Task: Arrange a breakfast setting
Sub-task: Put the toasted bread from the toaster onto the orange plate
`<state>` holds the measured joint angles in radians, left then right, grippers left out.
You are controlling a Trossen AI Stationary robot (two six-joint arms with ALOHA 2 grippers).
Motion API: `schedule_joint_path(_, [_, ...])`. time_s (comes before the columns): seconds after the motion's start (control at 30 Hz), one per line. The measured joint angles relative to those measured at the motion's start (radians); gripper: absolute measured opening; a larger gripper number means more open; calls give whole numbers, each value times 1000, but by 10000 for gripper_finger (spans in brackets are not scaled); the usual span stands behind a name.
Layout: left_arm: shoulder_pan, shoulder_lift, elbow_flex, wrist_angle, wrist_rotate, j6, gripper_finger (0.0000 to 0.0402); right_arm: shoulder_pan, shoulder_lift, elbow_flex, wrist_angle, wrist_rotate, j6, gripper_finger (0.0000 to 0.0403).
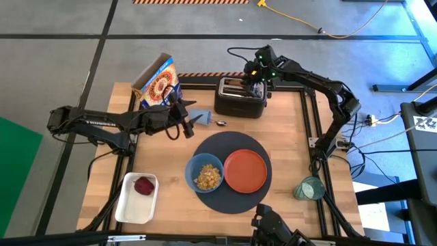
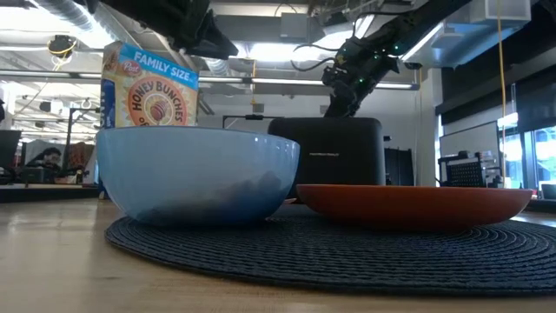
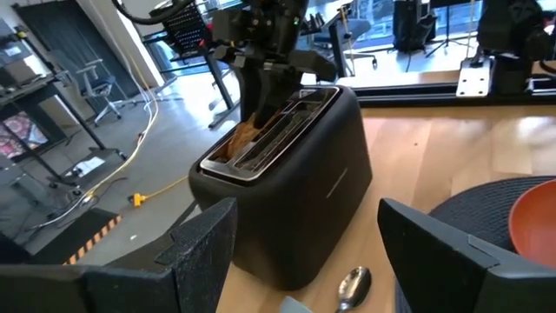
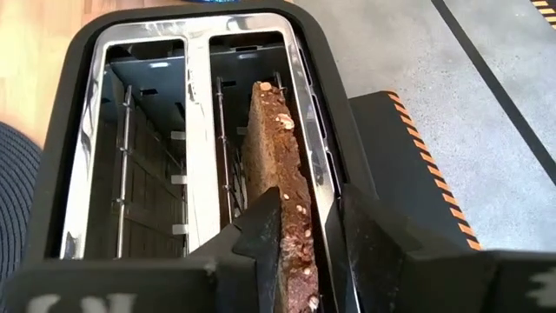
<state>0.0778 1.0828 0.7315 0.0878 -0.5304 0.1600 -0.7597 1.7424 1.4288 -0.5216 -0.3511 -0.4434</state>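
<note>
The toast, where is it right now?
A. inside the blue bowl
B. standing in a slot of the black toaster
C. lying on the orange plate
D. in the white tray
B: the right wrist view shows the brown toast slice upright in a slot of the black toaster, with the right gripper fingers on either side of it.
</note>
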Motion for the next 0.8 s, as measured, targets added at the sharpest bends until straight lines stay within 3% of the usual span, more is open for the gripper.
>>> schedule_joint_path(0.63, [17,0,0,-6,0,-2,275,1,-2,0,-36,16,-4,110])
schedule_joint_path(0.8, [17,0,0,-6,0,-3,275,2,-2,0,-33,43,-3,83])
